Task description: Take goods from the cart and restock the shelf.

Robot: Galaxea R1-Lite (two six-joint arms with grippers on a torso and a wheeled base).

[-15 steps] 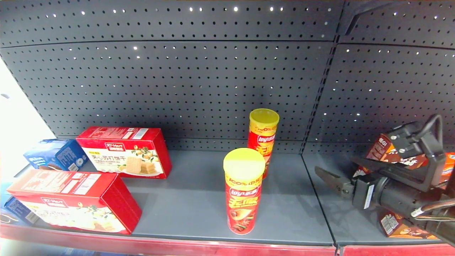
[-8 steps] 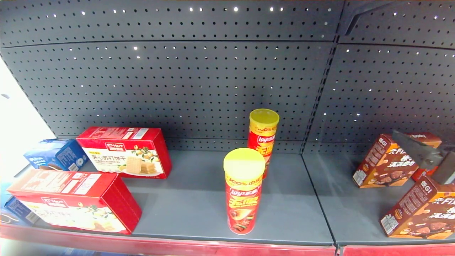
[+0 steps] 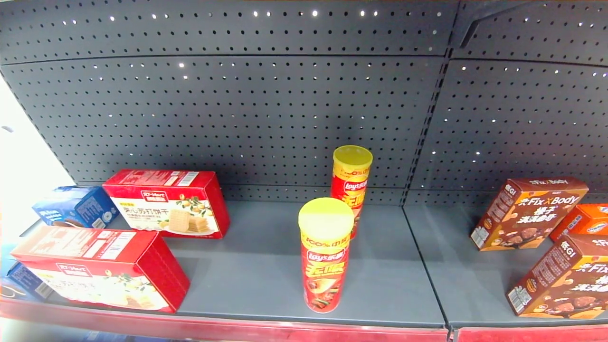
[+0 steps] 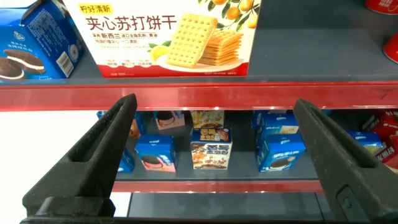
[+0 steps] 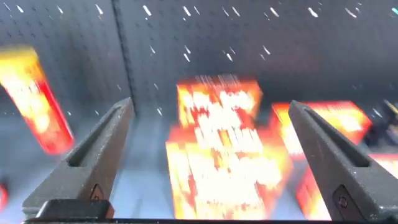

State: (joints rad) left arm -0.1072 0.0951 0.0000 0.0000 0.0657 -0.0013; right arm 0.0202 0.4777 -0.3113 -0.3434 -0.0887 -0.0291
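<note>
— State of the left claw [image 4: 214, 101]?
— Spread wide, holding nothing, just before the red front lip of the shelf [image 4: 205, 96], facing a red cracker box [image 4: 171, 34] and a blue cookie box [image 4: 40, 37].
— And the right claw [image 5: 211, 104]?
— Also apart, empty, pointed at blurred orange boxes [image 5: 217, 106].
— Goods on the shelf?
— Two chip cans [image 3: 325, 256] upright in the middle, one behind the other; brown snack boxes [image 3: 527, 213] on the right.

Matt metal shelf [image 3: 256, 266], glossy cardboard boxes [image 3: 164, 204], plastic can lids [image 3: 326, 219]
</note>
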